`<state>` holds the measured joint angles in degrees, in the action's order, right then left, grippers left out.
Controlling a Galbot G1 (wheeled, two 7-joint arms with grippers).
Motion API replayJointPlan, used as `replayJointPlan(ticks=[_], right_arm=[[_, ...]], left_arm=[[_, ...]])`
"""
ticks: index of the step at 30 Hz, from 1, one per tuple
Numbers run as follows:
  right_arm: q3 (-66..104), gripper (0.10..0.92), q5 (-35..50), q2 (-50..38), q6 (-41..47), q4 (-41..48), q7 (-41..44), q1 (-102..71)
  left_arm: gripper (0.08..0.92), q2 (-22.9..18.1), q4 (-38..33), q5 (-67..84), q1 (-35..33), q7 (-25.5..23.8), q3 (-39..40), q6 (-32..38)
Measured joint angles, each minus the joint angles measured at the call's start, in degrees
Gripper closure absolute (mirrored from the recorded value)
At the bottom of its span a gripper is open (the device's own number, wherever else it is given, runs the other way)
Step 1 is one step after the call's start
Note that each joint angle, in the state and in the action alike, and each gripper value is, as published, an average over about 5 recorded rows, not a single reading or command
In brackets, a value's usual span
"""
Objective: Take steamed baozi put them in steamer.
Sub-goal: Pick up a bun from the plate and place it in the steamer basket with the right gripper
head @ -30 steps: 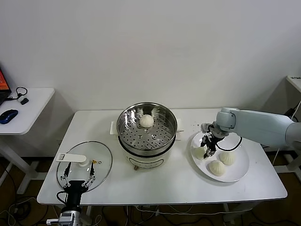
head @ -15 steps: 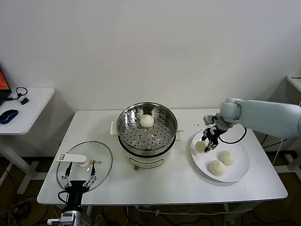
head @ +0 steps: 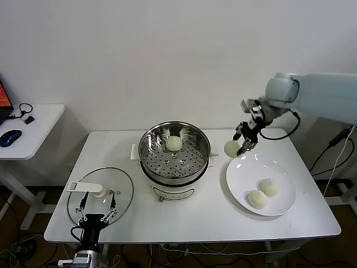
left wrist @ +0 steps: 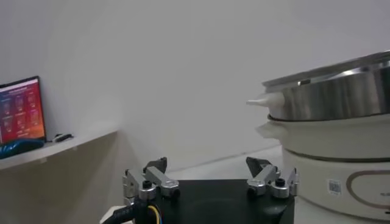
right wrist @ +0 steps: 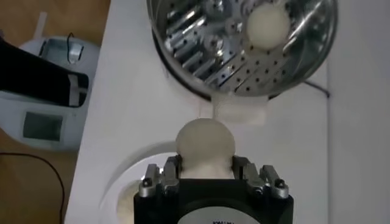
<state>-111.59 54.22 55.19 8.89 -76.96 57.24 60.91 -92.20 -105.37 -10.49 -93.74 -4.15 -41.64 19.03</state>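
Observation:
My right gripper [head: 241, 143] is shut on a cream-white baozi [head: 231, 148], held in the air between the white plate [head: 281, 209] and the steamer [head: 174, 152]. In the right wrist view the same baozi [right wrist: 205, 146] sits squeezed between the jaws, with the steamer [right wrist: 201, 67] ahead. One baozi [head: 174, 143] lies on the steamer's perforated tray. Two more baozi [head: 269, 186] [head: 257, 198] rest on the plate. My left gripper [head: 95, 218] hangs open over the near left table edge, at the glass lid.
A flat glass lid [head: 120, 192] with a white handle [head: 85, 187] lies on the table's left front. A side table [head: 33, 125] with a blue mouse [head: 10, 137] stands at the far left. Bare table surface lies in front of the steamer.
My right gripper has lifted a baozi off the plate and carried it up and slightly left, toward the steamer. Two baozi stay on the plate. The left arm has not moved.

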Motion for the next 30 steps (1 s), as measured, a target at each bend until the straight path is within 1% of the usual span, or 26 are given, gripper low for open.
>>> replayJointPlan(ticks=[6,12,21,30], right_arm=[[1.0,0.452,3.8,5.5,1.0,0.7,0.5,2.0],[3.1,0.446,6.1,12.7,2.1,4.0,0.9,0.7],[5.4,0.439,6.9,22.8,3.0,11.5,1.2,-4.3],[7.3,0.428,6.8,29.3,3.8,16.7,0.2,-9.9]], left_arm=[[0.177,0.0,-0.4,-0.5,0.0,-0.2,0.1,0.0],[0.177,0.0,-0.6,-0.5,0.1,-0.4,-0.1,0.0],[0.177,0.0,-1.3,-0.3,0.1,-0.5,-0.7,-0.1],[0.177,0.0,-1.0,-0.2,0.3,-0.5,-0.8,-0.1]])
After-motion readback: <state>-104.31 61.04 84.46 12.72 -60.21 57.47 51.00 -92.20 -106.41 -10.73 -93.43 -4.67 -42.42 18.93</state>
